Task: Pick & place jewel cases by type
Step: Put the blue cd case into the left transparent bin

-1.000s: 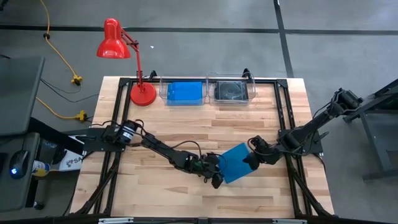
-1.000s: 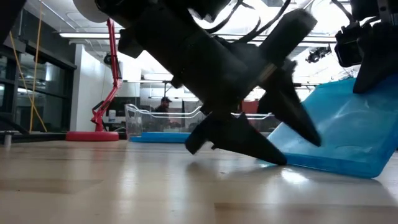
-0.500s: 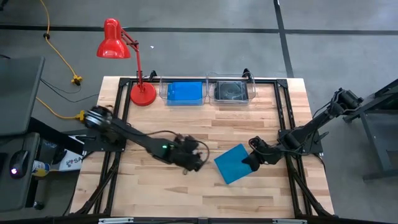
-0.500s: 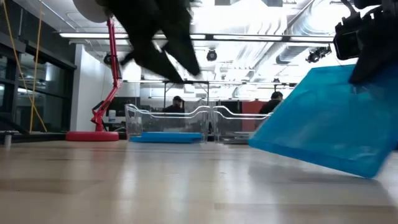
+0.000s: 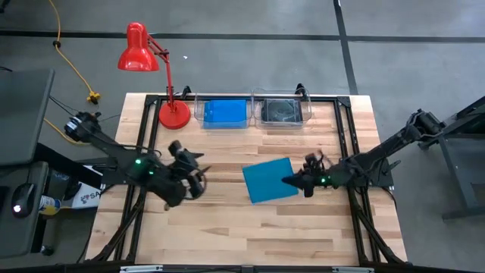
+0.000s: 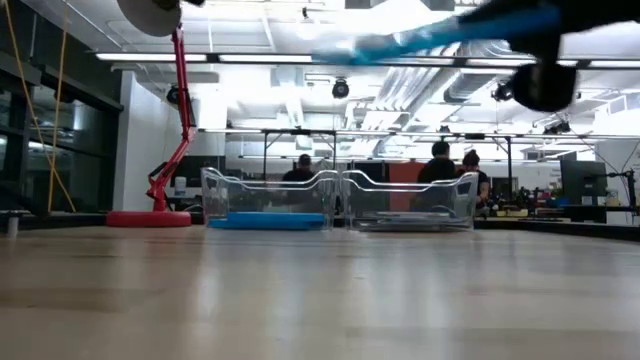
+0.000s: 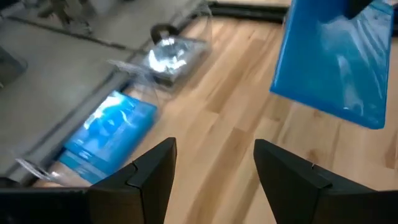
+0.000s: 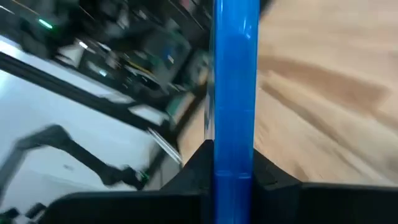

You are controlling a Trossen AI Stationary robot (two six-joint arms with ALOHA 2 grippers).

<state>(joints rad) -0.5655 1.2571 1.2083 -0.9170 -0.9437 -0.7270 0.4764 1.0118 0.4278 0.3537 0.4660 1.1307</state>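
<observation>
Blue jewel case (image 5: 269, 180): held off the table, clamped at one edge by right gripper (image 5: 297, 181), in front of the two clear bins (image 5: 252, 111), well apart from them. Left gripper (image 5: 191, 182): fingers spread wide, empty, in front of the red lamp (image 5: 151, 72).

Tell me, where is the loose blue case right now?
In the high view the blue case is near the table's middle, lifted off the wood in the right gripper, in front of the two clear bins.
</observation>
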